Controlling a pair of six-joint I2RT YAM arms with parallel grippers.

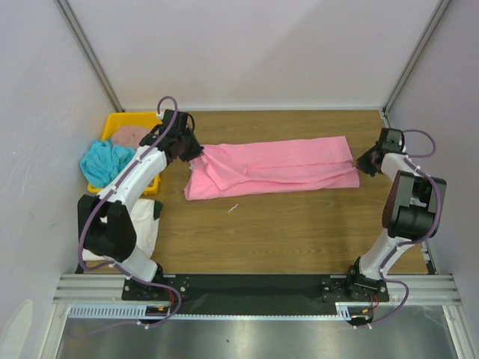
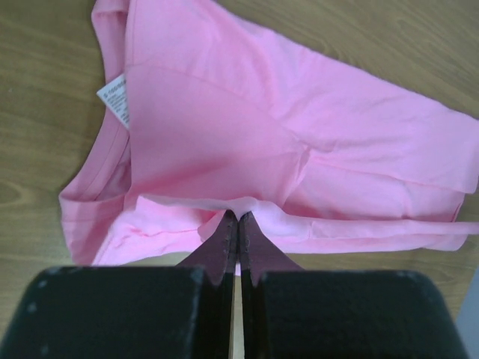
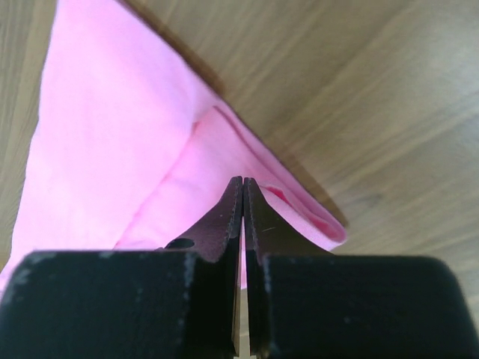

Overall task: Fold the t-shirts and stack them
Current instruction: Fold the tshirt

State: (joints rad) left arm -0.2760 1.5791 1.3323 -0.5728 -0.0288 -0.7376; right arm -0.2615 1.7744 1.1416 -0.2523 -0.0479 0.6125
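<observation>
Wooden table (image 1: 299, 224) beneath pink shirt (image 1: 277, 168), folded into a long band between left gripper (image 2: 238, 218) and right gripper (image 3: 243, 183), both pinching its ends.

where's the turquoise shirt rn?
Top view, far left: the turquoise t-shirt lies bunched over the left edge of the yellow tray, just left of the left arm, with the dusty-pink shirt behind it.

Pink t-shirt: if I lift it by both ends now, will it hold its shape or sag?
Probably floppy: the pink t-shirt lies in soft folds, so its middle should sag between the left tool and right tool. Likely light; thin pinches seem to hold it.
</observation>
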